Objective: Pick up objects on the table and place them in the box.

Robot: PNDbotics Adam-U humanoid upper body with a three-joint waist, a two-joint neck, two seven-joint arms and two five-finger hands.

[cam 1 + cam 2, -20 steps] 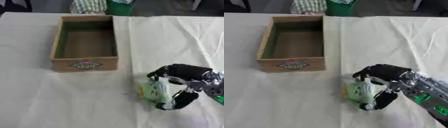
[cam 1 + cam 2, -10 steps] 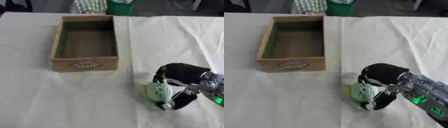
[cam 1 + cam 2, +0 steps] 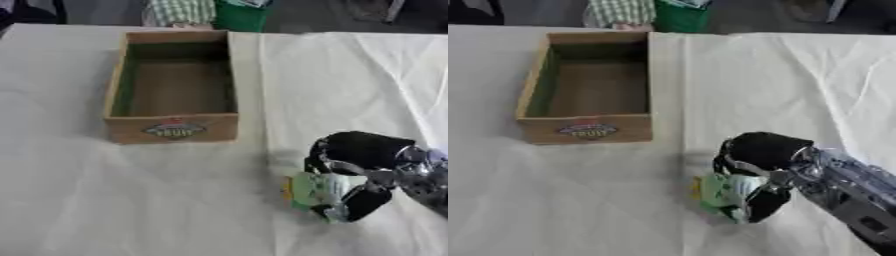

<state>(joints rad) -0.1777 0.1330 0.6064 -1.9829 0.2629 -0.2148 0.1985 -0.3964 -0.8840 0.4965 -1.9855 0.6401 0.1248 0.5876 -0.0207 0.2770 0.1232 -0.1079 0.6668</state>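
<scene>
My right robot hand (image 3: 756,172) curls round the green packet (image 3: 726,191) on the tabletop (image 3: 131,200); it may slip before reaching the box (image 3: 173,87).

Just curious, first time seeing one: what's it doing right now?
Right hand curled round green packet. Left hand out of view. Wooden box empty, path clear.

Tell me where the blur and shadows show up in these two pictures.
Left eye view: the right hand and the green packet in it look smeared, while the wooden box is sharper. Right eye view: the hand casts a soft shadow on the white tablecloth to its left; no glare.
</scene>
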